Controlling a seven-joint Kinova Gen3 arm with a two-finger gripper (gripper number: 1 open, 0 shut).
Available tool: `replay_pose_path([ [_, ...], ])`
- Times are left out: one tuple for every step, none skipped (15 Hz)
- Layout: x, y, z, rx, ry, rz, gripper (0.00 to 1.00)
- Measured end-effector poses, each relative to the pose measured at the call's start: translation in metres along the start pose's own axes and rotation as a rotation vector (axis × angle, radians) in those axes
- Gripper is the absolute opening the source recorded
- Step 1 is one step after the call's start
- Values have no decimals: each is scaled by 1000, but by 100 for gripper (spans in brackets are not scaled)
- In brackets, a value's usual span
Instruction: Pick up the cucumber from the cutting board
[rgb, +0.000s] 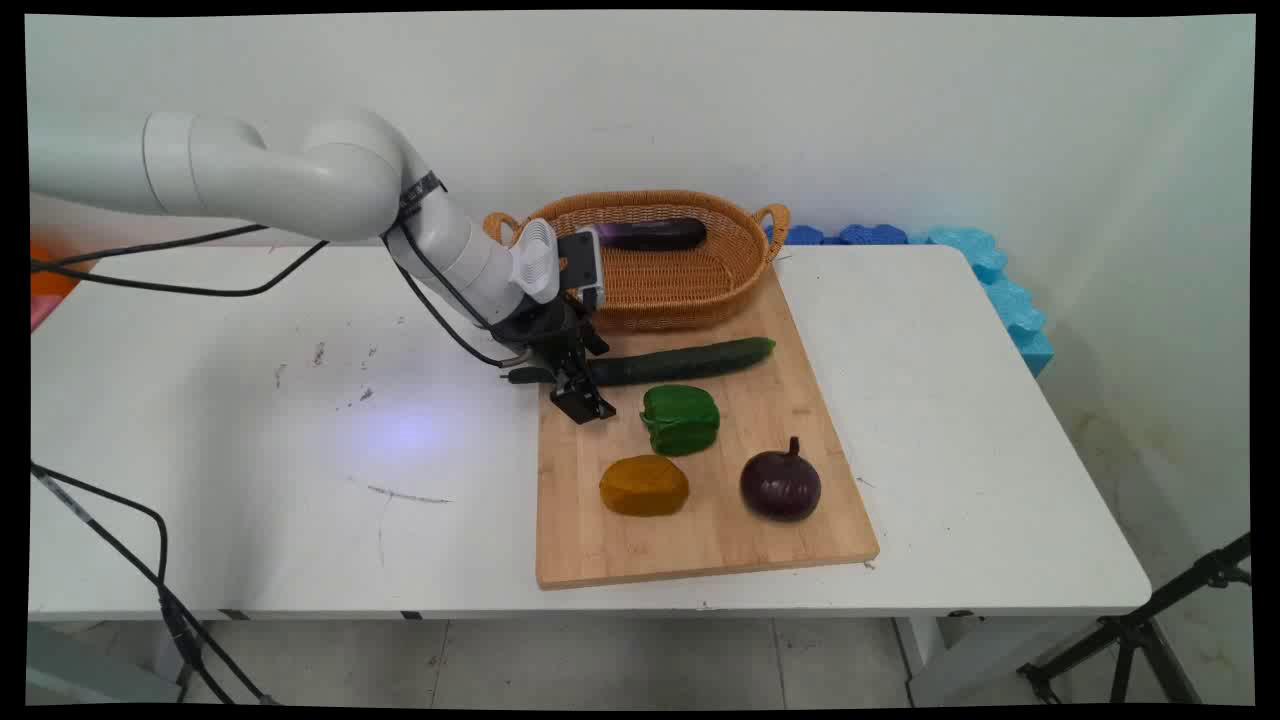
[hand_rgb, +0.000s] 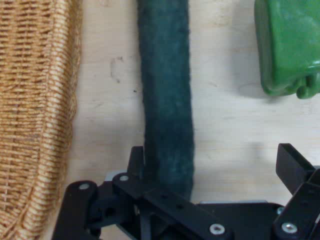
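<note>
- Hand view shows the tool (hand_rgb: 215, 167) spread wide, grasping nothing, with the near end of the cucumber (hand_rgb: 167, 100) between its fingers.
- One finger (hand_rgb: 136, 161) sits just beside the cucumber, perhaps touching it; the other (hand_rgb: 292, 165) is well apart from it, so the cucumber is off-centre in the gap.
- Main view has the tool (rgb: 580, 395) low over the left edge of the cutting board (rgb: 700, 540), at the cucumber's (rgb: 690, 360) left end.
- The cucumber lies flat across the board's far part, just in front of the basket (rgb: 680, 290), which holds an eggplant (rgb: 655, 234).
- A green pepper (rgb: 680, 418) lies near the cucumber on its near side; they are apart. It also shows at the hand view's upper right (hand_rgb: 287, 45), with the basket (hand_rgb: 35, 125) at the left.
- Nearer on the board are a yellow-brown vegetable (rgb: 643, 485) and a red onion (rgb: 780, 485), both well clear of the tool.
- As a judgement: a hold this close to the tip would leave most of the length hanging to one side. Centring the gap over the cucumber would give an even squeeze.
- The board rests on the white bench (rgb: 250, 450).
</note>
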Motion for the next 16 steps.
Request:
replay_pose_path([
  [0,1,-2,1,3,7,100],
  [0,2,-5,2,5,12,100],
  [0,3,-9,4,7,17,100],
  [0,4,-12,4,7,18,100],
  [0,6,-17,6,9,21,100],
  [1,7,-22,7,10,22,100],
  [3,10,-29,9,12,24,100],
  [4,12,-35,10,13,26,100],
  [6,16,-43,9,15,28,100],
  [8,20,-50,7,17,31,100],
  [10,24,-56,4,20,32,100],
  [12,27,-60,2,22,32,100],
  [14,31,-65,-1,25,32,100],
  [16,34,-69,-3,27,31,100],
  [19,38,-73,-6,30,28,100],
  [22,42,-77,-10,33,21,100],
])
